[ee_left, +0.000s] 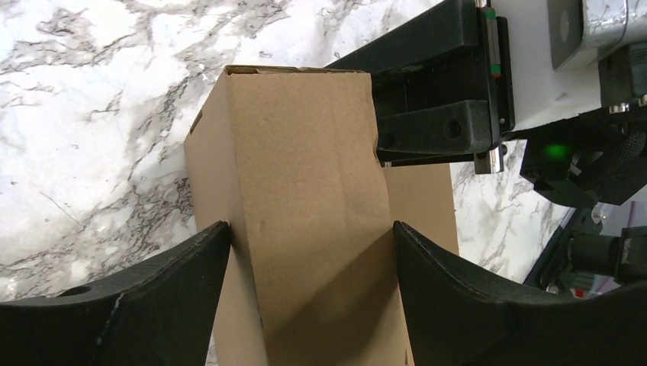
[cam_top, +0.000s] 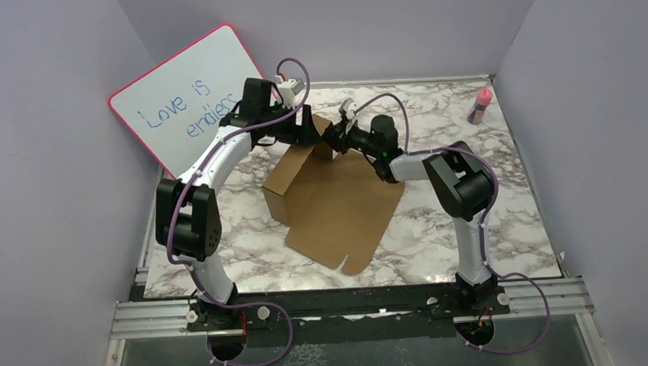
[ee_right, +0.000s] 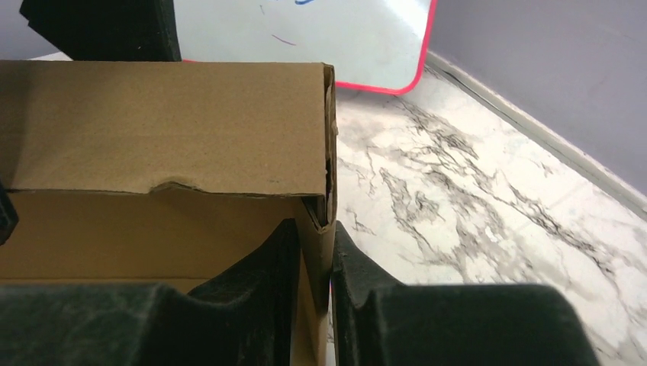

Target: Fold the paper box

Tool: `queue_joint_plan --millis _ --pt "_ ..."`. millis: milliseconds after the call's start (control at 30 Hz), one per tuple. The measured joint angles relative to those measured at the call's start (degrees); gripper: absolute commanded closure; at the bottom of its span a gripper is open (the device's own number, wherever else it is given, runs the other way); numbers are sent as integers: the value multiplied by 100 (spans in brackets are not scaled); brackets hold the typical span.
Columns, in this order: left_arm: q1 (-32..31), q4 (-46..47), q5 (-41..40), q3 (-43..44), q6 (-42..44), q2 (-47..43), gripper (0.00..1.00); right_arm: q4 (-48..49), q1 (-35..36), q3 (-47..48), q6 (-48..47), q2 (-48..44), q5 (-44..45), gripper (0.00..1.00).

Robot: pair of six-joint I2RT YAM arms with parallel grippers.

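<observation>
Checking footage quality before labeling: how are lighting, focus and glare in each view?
Top external: even, soft light, sharp enough to read the whiteboard. Left wrist: the paper box is crisp, with a shadow across its lower part between the dark left fingers. Right wrist: cardboard sharp, near right fingers soft and underexposed, mild sheen on the whiteboard.

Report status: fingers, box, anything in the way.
Left fingers straddling raised wall of paper box, grip unclear. Right fingers pinched on its side wall. Front panel lying flat. Whiteboard leaning far left, close to the work.
</observation>
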Motion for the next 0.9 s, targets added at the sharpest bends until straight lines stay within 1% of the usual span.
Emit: queue_joint_plan --millis 167,300,567,667,800,900 --pt "-2 175 179 -105 -229 -2 23 -107 98 -275 -22 -251 531 78" --pt "-7 529 365 -319 -437 -46 23 -203 184 -553 -72 -505 992 73" --pt "-28 1003 474 -623 -748 -142 23 -221 249 -809 -146 -627 1379 73" --pt "-61 1088 516 -664 -789 -142 23 -122 249 -966 -140 -627 1484 74" --pt "-96 1161 540 -691 -852 -142 23 9 249 -1108 -96 -627 1681 78" --pt "-118 1211 542 -710 -883 -142 23 142 271 -1187 26 -627 1858 79"
